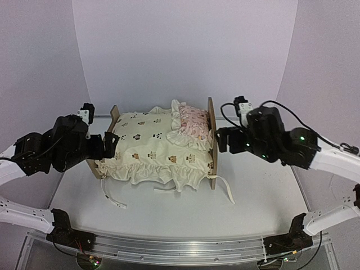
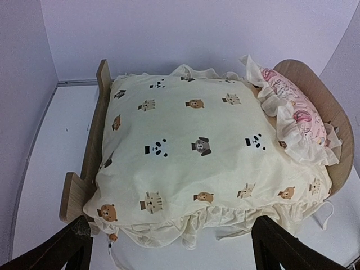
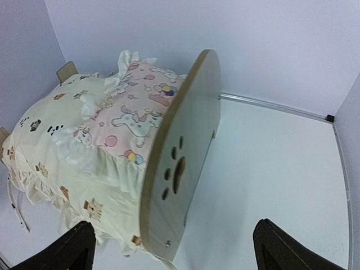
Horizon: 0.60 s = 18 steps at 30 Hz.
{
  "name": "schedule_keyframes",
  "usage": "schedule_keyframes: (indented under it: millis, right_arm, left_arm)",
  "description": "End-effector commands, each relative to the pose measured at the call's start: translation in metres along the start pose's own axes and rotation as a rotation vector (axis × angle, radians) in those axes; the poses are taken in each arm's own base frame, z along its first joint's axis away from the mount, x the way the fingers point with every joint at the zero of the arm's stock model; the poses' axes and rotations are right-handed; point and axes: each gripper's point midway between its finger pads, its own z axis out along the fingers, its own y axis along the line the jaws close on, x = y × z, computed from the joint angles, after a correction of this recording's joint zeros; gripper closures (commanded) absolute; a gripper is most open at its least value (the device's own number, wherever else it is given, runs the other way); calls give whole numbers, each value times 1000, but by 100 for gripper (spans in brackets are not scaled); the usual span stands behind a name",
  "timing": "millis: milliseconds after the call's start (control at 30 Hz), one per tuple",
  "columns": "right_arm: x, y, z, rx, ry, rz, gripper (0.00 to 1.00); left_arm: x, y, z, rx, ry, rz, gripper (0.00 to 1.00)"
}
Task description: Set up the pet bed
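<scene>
The pet bed stands mid-table, its rounded headboard [image 1: 211, 140] with the paw-print cutout [image 3: 179, 171] on the right and its flat footboard [image 1: 114, 118] on the left. The cream animal-print cushion [image 1: 149, 149] covers the bed and hides the striped base. The pink ruffled pillow [image 1: 194, 126] leans against the headboard. My left gripper [image 1: 109, 145] is open and empty just outside the footboard end, with the cushion's ruffle [image 2: 191, 225] in front of it. My right gripper [image 1: 224, 139] is open and empty just behind the headboard [image 3: 185, 146].
White cushion ties trail on the table at the bed's front left [image 1: 109, 194] and front right [image 1: 228, 188]. An aluminium rail [image 1: 180, 247] runs along the near edge. White walls close in at the back and both sides.
</scene>
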Motion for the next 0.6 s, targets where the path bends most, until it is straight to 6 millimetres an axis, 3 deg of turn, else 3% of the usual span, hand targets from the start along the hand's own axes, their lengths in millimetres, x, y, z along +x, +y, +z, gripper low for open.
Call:
schedule_keyframes:
  millis: [0, 100, 267, 567]
  right_arm:
    - [13, -38, -29, 25, -110, 32, 2]
    - [40, -57, -39, 30, -110, 49, 2]
    - [64, -68, -47, 13, -89, 63, 2]
    - [74, -61, -43, -17, -45, 29, 2]
  left_arm:
    - [-20, 12, -14, -19, -70, 3, 0]
    - [-14, 11, -14, 4, -63, -4, 0]
    - [2, 15, -9, -18, -11, 2, 0]
    - [17, 16, -4, -21, 25, 12, 0]
